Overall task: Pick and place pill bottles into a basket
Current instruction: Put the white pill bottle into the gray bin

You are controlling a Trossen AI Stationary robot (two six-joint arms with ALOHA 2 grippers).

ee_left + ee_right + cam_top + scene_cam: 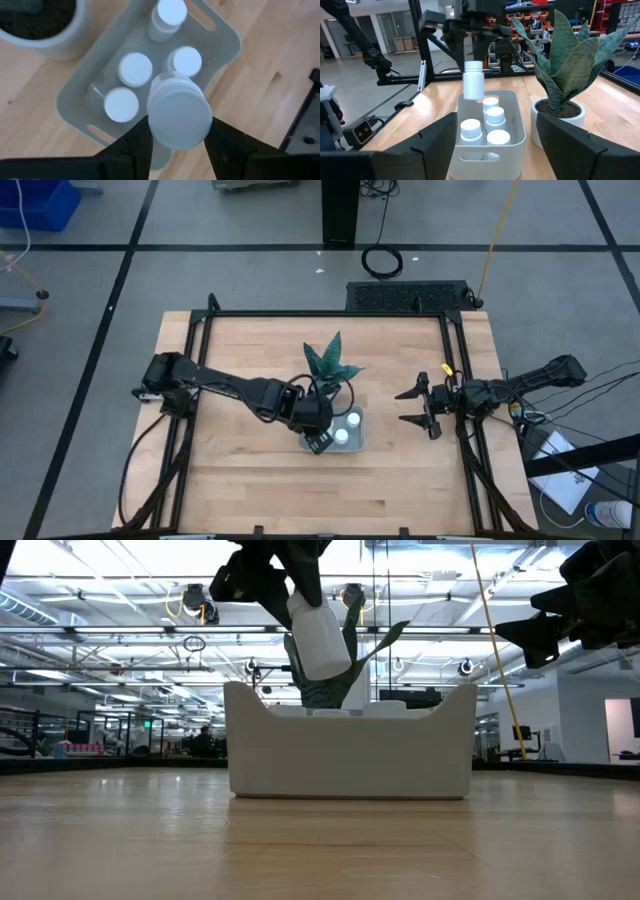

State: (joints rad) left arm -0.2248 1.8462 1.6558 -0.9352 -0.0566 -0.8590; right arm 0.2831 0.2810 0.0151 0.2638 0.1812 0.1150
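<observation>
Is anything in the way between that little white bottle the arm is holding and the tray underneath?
Nothing visible. The left pincer holds the small white capped pill bottle above the shallow pale grey-blue tray. Four matching bottles already stand inside, so it needs the free spot. The potted plant stands beside the tray.

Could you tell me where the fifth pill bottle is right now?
The left gripper holds it in the air above the basket, over four bottles standing inside.
</observation>
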